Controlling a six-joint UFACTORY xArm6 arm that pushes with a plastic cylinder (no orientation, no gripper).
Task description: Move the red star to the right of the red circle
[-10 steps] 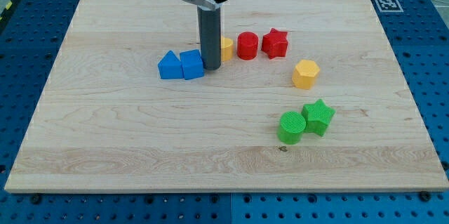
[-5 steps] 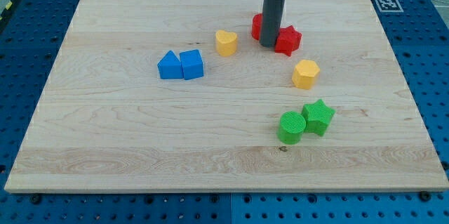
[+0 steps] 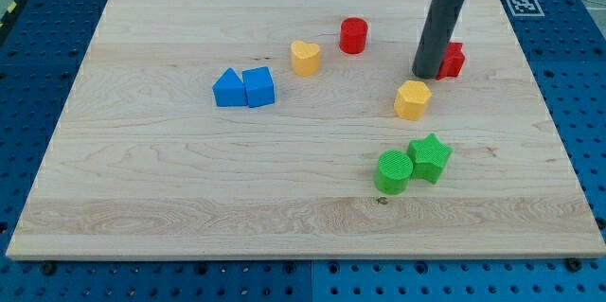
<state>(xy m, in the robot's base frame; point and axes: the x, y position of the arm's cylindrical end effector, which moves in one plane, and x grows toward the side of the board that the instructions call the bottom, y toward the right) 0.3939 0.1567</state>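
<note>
— Where is your tip just now?

— My tip (image 3: 425, 75) is down on the wooden board (image 3: 170, 179), towards the view's upper right. I carry no claw, so there is nothing to open or close: only a straight dark rod, and it grips nothing.

— And the red star?

— The red star (image 3: 453, 60) lies right against my rod on the view's right side. The rod covers its left part, so I see only the right half of it. It looks to be touching the rod, though I cannot tell for sure at the hidden edge.

— How does it stand to the red circle?

— The red circle (image 3: 353, 35) sits well apart, to the view's left of my tip and a little nearer the view's top. So the star is to the right of the circle, with my rod between them.

— What else is near you?

— The yellow hexagon (image 3: 412, 99) is just below my tip, near but not touching. The yellow heart (image 3: 305, 57) lies to the left of the red circle and slightly lower. Farther left, the blue triangle (image 3: 227, 88) and the blue block (image 3: 258, 86) sit touching each other. Towards the view's bottom, the green circle (image 3: 392, 171) and the green star (image 3: 430, 157) sit together, touching.
</note>
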